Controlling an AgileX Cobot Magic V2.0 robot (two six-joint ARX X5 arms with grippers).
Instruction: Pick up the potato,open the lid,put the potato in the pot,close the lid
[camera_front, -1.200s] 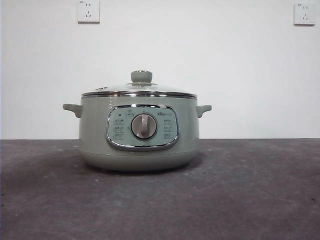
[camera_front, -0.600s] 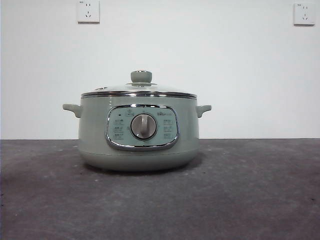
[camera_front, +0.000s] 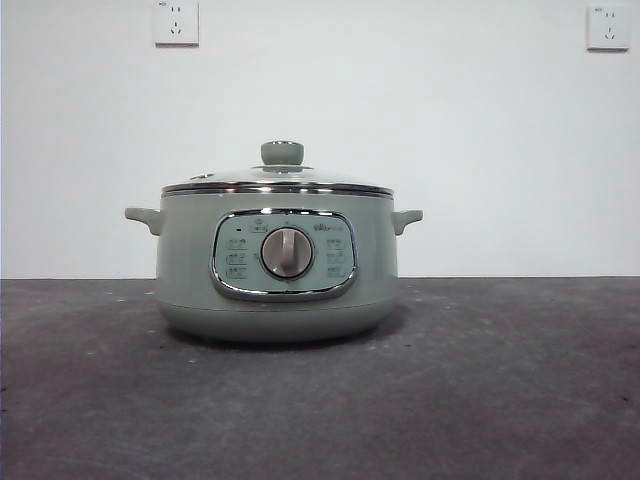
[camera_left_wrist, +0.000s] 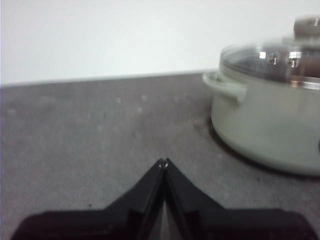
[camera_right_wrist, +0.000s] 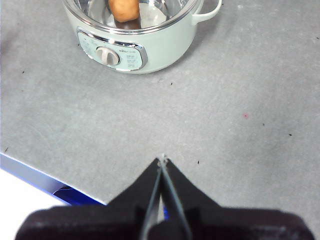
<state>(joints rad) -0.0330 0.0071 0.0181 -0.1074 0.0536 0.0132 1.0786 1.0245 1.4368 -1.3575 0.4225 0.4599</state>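
- the pot (camera_front: 277, 265), pale sage green with a chrome-framed panel and a silver dial (camera_front: 287, 252), stands in the middle of the grey tabletop (camera_front: 500, 400), its two small side handles pointing left and right.
- the lid (camera_front: 278, 181) sits closed on the pot, its steel rim level on the pot's edge and its pale green knob (camera_front: 282, 152) upright at the centre.
- the potato (camera_right_wrist: 124, 10) lies inside the pot, seen tan-orange through the clear glass in the right wrist view, resting on the steel floor of the bowl.
- the left end effector (camera_left_wrist: 163, 162) hangs low over bare tabletop well to the left of the pot, its two black jaws pressed together at the tips and gripping nothing.
- the right end effector (camera_right_wrist: 162, 160) is high above the near part of the tabletop, well apart from the pot, jaws likewise closed tip to tip and empty.
- neither arm shows in the front view.
- two white wall sockets (camera_front: 176, 22) are mounted high on the pale wall behind the pot, one to the left and one at the far right.
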